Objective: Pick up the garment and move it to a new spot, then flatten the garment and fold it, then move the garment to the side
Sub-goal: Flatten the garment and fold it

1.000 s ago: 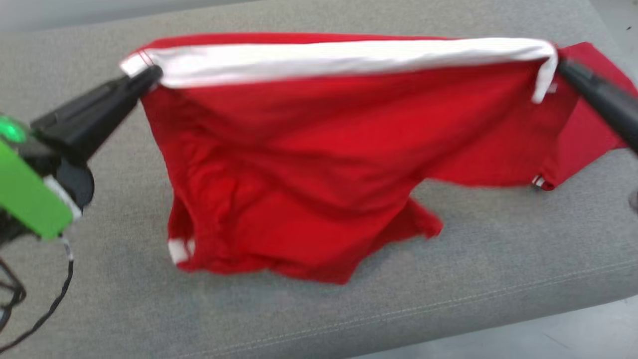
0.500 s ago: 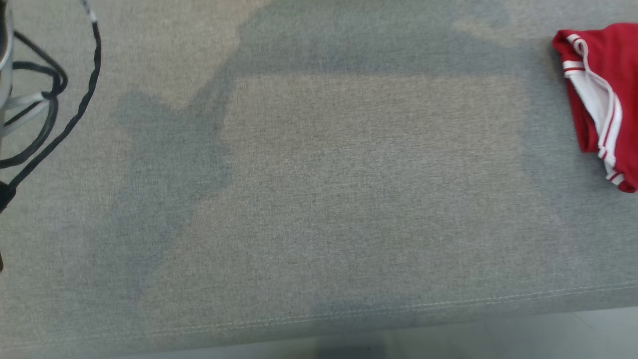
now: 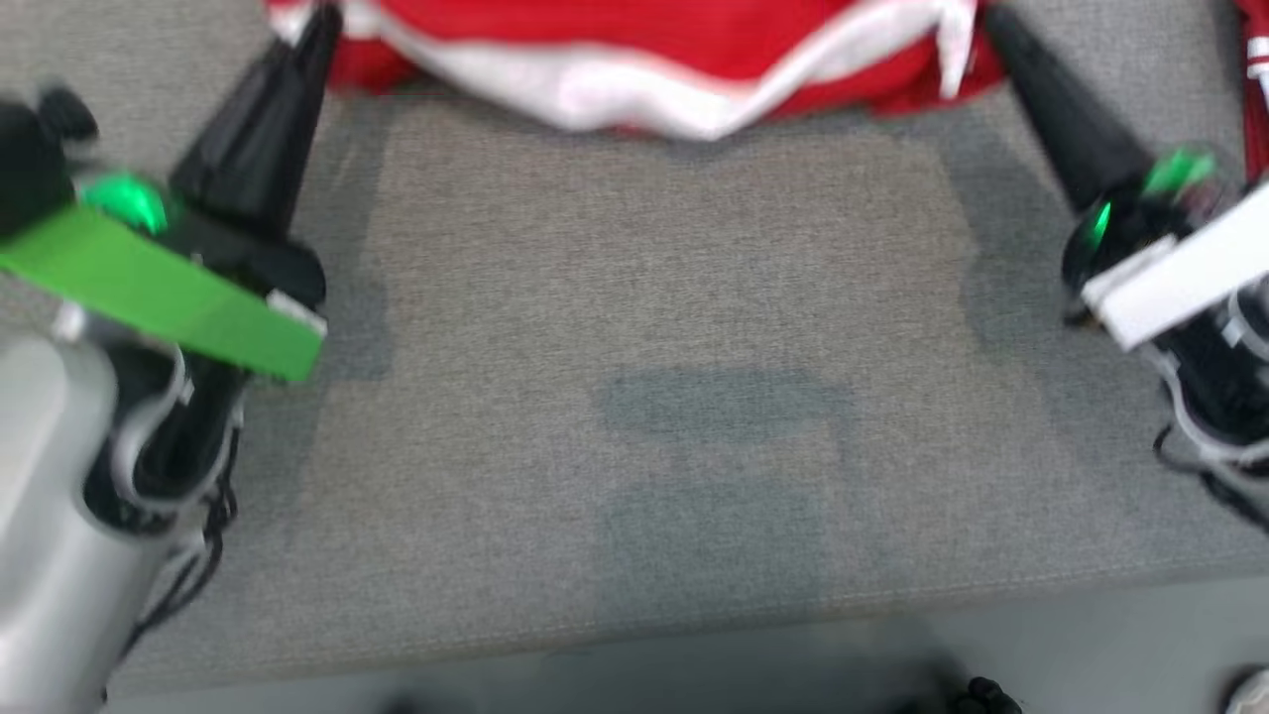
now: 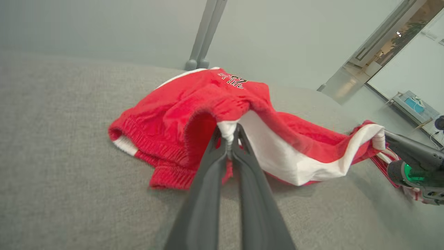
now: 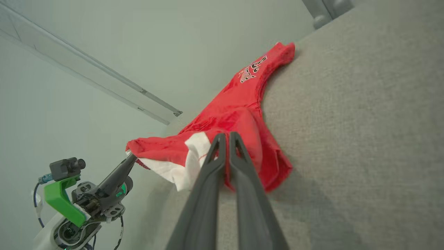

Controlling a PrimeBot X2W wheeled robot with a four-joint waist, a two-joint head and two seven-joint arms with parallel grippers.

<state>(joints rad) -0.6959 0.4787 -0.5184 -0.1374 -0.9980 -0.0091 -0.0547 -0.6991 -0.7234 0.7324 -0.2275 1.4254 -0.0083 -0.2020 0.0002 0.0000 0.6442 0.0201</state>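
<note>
The garment (image 3: 694, 40), red shorts with a white side stripe, lies bunched along the far side of the grey cushioned surface (image 3: 634, 297). My left gripper (image 3: 317, 25) is shut on one end of the striped side edge and my right gripper (image 3: 986, 20) on the other, with the edge sagging between them. In the left wrist view the left gripper (image 4: 229, 133) pinches white cloth while the garment (image 4: 180, 114) rests on the cushion, and the right gripper (image 4: 385, 137) holds the far corner. In the right wrist view the right gripper (image 5: 225, 136) is shut on the garment (image 5: 236, 118), and the left gripper (image 5: 130, 158) holds the other end.
Another red and white piece of clothing (image 3: 1257, 89) lies at the right edge of the surface. The cushion's front edge (image 3: 634, 605) runs across the bottom, with floor below it. A grey post (image 4: 204, 34) stands behind the cushion.
The head camera has swung between frames. A second ago the garment hung spread between both grippers; now its body rests on the cushion and the striped side edge sags, still held at both ends.
</note>
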